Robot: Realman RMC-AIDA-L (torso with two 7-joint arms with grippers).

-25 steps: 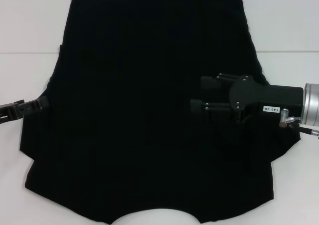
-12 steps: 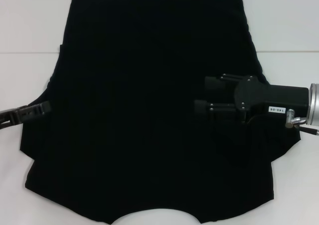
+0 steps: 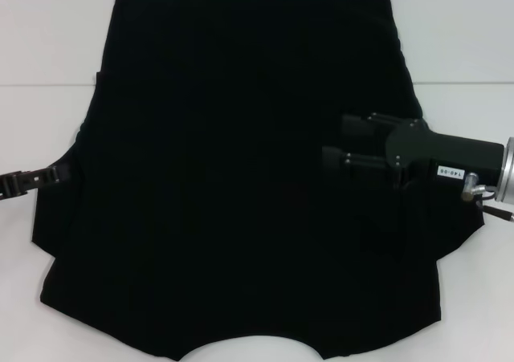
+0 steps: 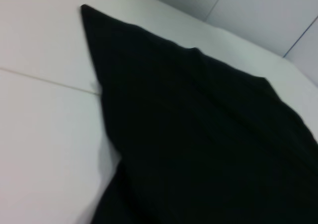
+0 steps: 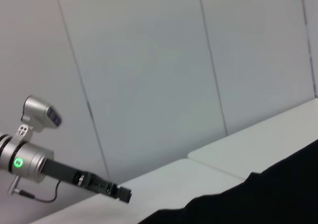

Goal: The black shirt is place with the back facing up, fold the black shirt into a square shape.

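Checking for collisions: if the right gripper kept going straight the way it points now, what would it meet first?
Probably nothing solid. The right gripper points toward the robot's left over the black shirt. If low enough it brushes the fabric; height is unclear. The left gripper sits at the shirt's left edge.

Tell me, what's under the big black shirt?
The black shirt lies spread on a white table, which shows all around it. The right gripper hangs above it; the left gripper is at its edge. Anything else beneath the fabric is covered.
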